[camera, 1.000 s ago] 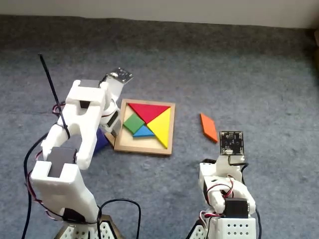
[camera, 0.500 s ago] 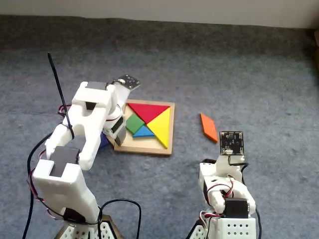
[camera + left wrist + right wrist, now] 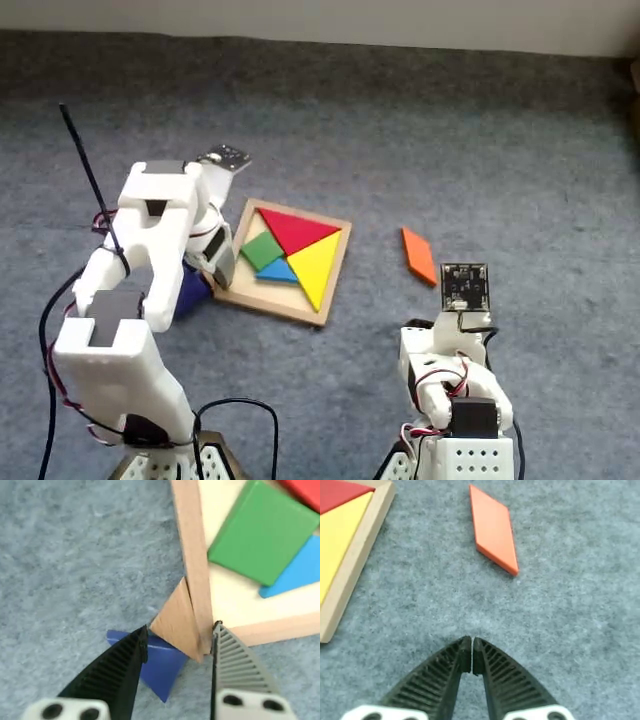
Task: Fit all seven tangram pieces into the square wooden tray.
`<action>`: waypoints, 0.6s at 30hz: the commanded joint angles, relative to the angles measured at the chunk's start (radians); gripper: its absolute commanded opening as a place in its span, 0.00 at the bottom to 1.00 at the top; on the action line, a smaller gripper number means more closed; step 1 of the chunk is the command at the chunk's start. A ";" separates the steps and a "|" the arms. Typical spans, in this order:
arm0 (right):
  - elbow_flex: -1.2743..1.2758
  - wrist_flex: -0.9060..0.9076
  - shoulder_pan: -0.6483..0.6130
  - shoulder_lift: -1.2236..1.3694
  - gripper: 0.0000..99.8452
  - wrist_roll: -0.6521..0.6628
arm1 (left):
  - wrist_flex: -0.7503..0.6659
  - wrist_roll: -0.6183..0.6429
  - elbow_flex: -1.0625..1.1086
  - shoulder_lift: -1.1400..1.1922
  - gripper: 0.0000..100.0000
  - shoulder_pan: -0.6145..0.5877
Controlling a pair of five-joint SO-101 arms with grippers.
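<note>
Rotated clockwise since the earlier frame, the wooden tray (image 3: 192,555) holds four pieces; the left gripper (image 3: 180,629), jaws wide, straddles the tan triangle (image 3: 177,620) at its near-left corner, likely needing closure next, while the right gripper (image 3: 471,645) rests closed.

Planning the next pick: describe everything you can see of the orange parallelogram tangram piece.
The orange parallelogram piece is a thin, flat, smooth slab, seemingly painted, with a darker side edge showing. It lies flat on the grey carpet, outside the square wooden tray and apart from it. It sits ahead of the shut right gripper, bare carpet between them. Only the carpet touches it.
</note>
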 commanded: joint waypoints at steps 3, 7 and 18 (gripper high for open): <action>0.111 -0.001 0.012 -0.021 0.03 -0.005 | 0.009 -0.006 -0.038 -0.005 0.20 -0.035; 0.111 -0.001 0.012 -0.021 0.03 -0.005 | 0.009 -0.006 -0.038 -0.007 0.20 -0.005; 0.111 -0.001 0.012 -0.021 0.03 -0.005 | 0.017 -0.006 0.038 -0.008 0.13 0.176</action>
